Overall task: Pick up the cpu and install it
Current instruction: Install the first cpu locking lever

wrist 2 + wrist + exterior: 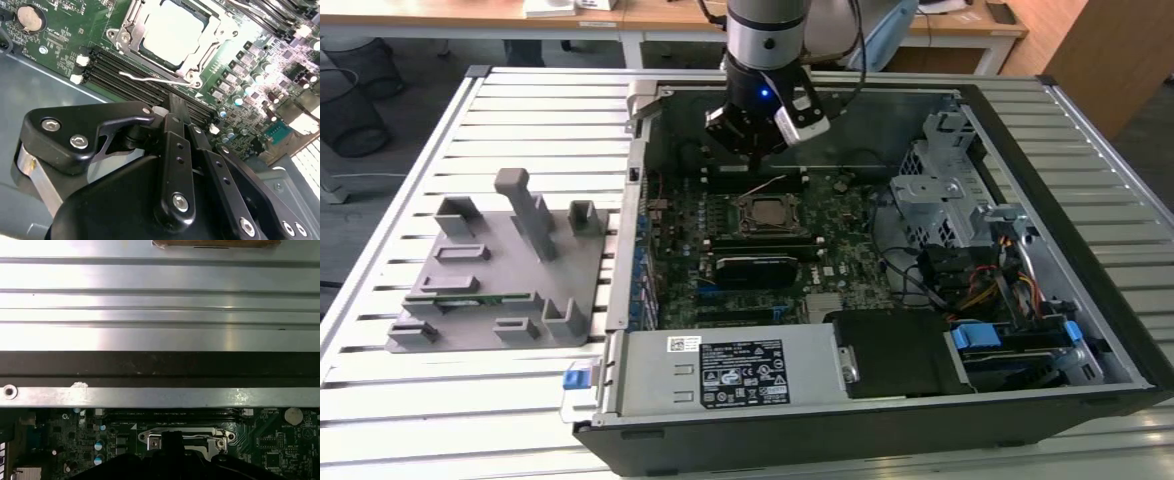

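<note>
Above the open case, at 12 o'clock of the socket [767,212], my fingers [172,107] are pressed together, empty. Cpu [172,32] sits inside the socket frame. Risk: unlatched lever [155,79] snagging my fingers, shifting the chip.

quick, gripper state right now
Gripper: shut, holding nothing visible, above the motherboard; the cpu sits in the socket.
</note>
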`<state>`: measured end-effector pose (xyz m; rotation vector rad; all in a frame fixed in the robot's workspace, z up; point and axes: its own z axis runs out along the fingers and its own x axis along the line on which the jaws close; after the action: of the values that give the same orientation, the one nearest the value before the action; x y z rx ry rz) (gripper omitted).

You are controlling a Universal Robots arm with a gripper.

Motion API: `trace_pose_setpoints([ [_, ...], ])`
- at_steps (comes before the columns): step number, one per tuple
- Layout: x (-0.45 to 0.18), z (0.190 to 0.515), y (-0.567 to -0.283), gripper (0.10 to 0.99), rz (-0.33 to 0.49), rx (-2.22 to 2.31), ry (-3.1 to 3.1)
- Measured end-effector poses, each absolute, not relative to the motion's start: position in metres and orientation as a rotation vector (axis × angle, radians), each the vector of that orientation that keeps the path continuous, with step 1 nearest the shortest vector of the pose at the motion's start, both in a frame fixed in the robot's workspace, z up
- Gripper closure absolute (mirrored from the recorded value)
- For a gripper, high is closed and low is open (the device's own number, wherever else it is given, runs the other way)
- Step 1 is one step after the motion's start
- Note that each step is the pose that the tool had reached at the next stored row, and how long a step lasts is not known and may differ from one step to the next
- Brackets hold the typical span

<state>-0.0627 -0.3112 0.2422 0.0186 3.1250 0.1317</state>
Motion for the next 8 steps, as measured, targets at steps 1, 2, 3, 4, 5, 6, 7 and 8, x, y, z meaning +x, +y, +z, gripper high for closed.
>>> trace_pose_setpoints([
  [1, -0.0619, 0.2414, -0.3112, 0.98, 0.132, 0.019, 3.125],
  [2, -0.061, 0.2408, -0.3113, 0.98, 0.132, 0.019, 3.125],
  [3, -0.06, 0.2403, -0.3115, 0.98, 0.132, 0.019, 3.125],
  [4, -0.0591, 0.2399, -0.3121, 0.98, 0.132, 0.019, 3.125],
  [5, -0.0583, 0.2396, -0.3128, 0.98, 0.131, 0.019, 3.125],
  [6, -0.0577, 0.2394, -0.3136, 0.98, 0.131, 0.019, 3.125],
  [7, -0.0573, 0.239, -0.3141, 0.98, 0.132, 0.019, 3.125],
  [8, -0.0569, 0.2388, -0.3143, 0.98, 0.132, 0.019, 3.125],
])
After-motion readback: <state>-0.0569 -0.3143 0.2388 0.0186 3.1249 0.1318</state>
